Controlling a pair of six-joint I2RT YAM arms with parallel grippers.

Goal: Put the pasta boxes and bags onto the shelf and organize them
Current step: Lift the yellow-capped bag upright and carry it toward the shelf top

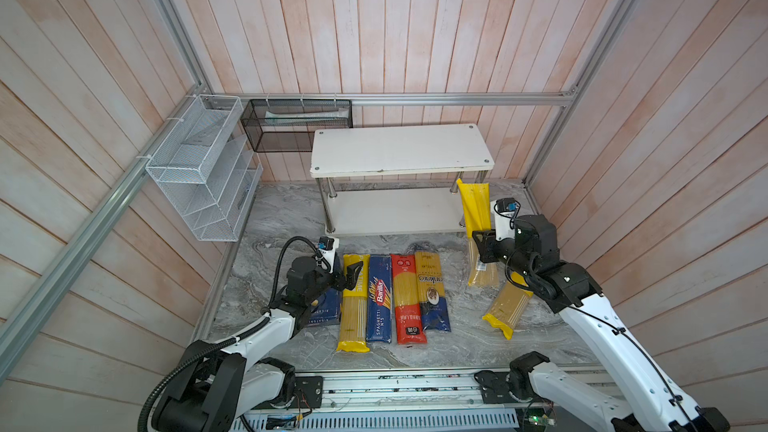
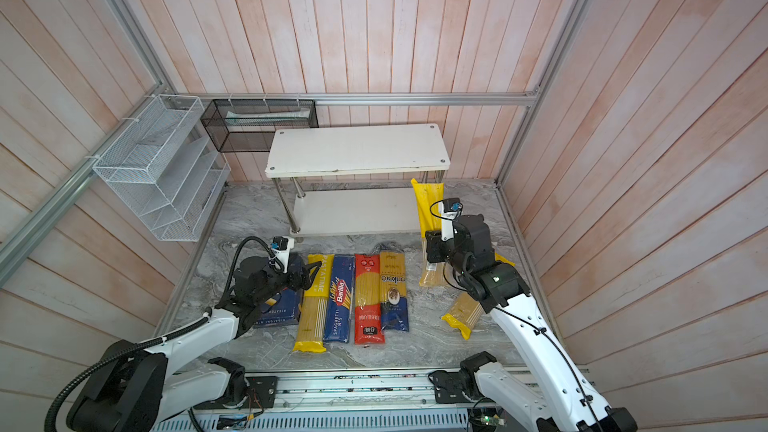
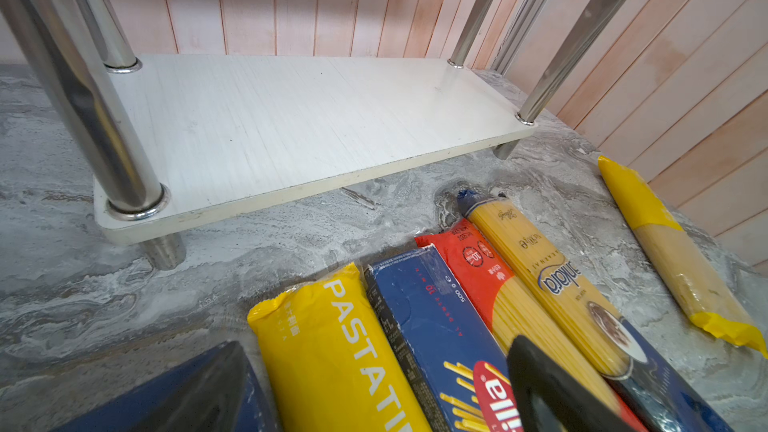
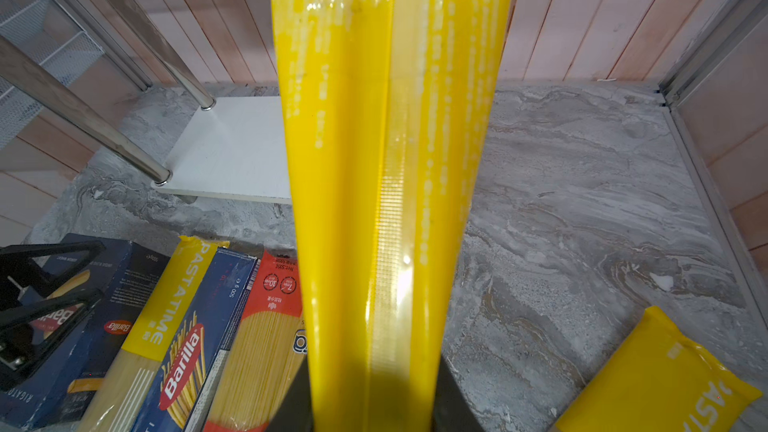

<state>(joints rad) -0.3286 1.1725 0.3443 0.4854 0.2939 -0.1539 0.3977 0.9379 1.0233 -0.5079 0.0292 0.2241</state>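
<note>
Six packs [image 1: 409,297] lie on the counter [image 1: 457,351], left fingers [image 3: 552,388] spread empty above them. Right fingers [image 4: 451,409] clamp a yellow-ended bag [image 1: 473,205] on end beside the shelf [image 1: 399,147]; I'd level it first, then slide it lengthwise onto a board.

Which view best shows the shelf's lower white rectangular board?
The left wrist view: nearly the whole lower board shows, close up. Both top views lose part of its right end behind the held bag; the right wrist view shows one end.
</note>
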